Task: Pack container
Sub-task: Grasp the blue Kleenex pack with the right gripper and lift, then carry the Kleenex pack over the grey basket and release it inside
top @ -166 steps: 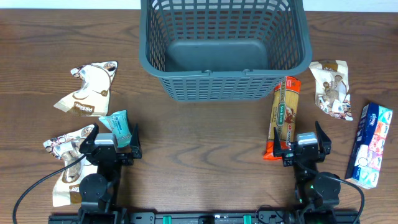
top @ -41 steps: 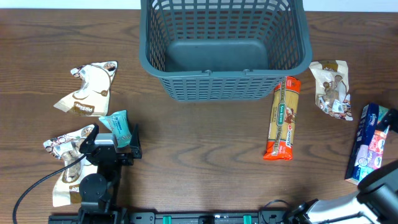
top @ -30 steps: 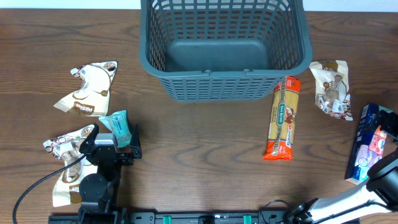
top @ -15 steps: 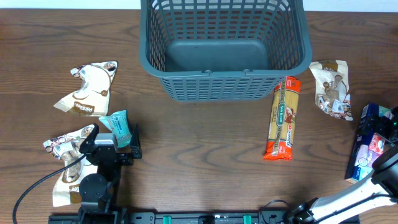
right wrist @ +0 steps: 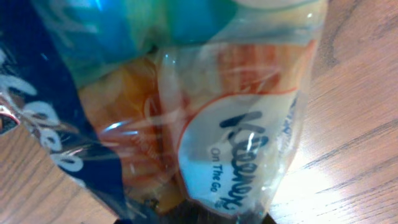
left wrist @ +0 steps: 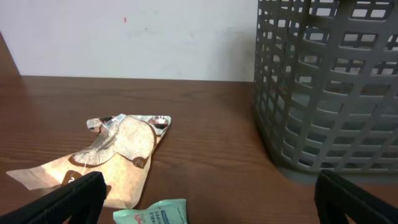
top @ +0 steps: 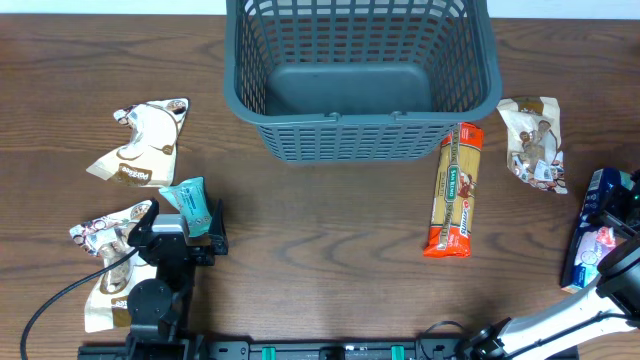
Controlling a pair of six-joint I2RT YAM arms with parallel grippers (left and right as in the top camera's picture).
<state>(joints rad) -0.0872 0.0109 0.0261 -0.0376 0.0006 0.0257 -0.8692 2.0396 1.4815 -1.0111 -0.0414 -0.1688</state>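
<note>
Right wrist alone reads Kleenex on the tissue pack (right wrist: 236,155) the right gripper (top: 610,205) pinches

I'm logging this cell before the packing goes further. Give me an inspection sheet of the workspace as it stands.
Surface: wooden table, no spills seen.
Job's things: grey basket at the far edge, nothing inside. On the right: pasta packet, snack pouch, tissue pack. On the left: upper pouch, lower pouch, teal packet.
Clutter: nothing seen.
Claws: left claw open, holding nothing; right claw shut on the tissue pack.
Cables: black cable loops beside the left arm's base.
Surroundings: white wall behind the table.
</note>
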